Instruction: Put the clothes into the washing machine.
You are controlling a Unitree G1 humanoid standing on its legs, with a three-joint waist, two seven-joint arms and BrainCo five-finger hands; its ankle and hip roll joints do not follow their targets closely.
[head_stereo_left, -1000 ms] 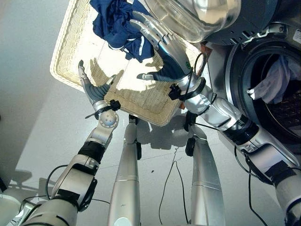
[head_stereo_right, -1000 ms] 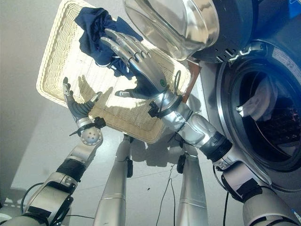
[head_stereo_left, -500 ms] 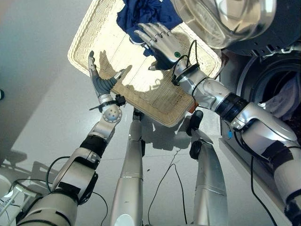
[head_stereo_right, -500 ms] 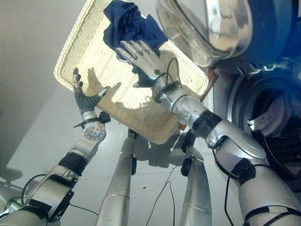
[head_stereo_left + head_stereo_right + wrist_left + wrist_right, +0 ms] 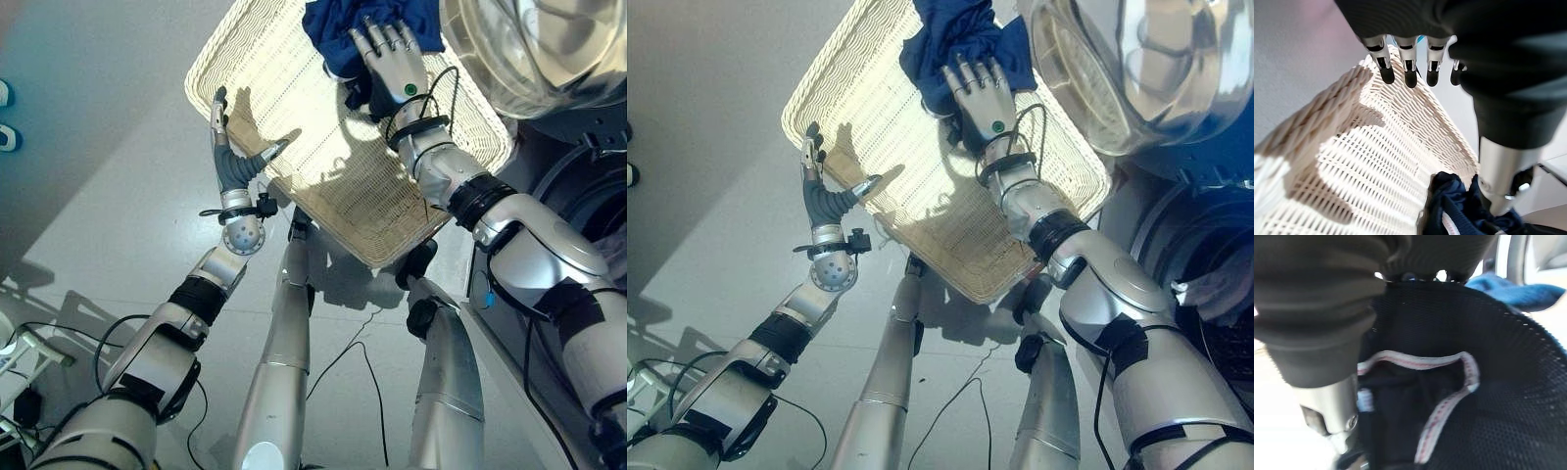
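Clothes: a crumpled navy garment (image 5: 965,39) lay bunched in the far corner of the wicker basket (image 5: 882,117), the corner nearest the washing machine's open glass door (image 5: 1136,69).
Right hand: the right hand (image 5: 978,98) rested flat on top of the navy garment, fingers straight and a bit fanned, tips on the cloth. Didn't look curled round anything from the head views.
Left hand: the left hand (image 5: 235,162) was upright at the basket's near rim, fingers straight up and thumb stuck out toward the weave, holding nothing and well apart from the garment.
Right wrist view extra: up close, dark mesh fabric with a white-and-red trimmed band (image 5: 1444,382) showed just past the hand's cover, plus a strip of lighter blue cloth (image 5: 1513,289) beyond it. Fingertips mostly hidden there.
Left wrist view extra: the straight fingers (image 5: 1409,73) hung over the basket's braided rim, with the navy garment (image 5: 1454,205) at the far end.
Washing machine: a pale cloth (image 5: 1215,289) was in the drum opening.
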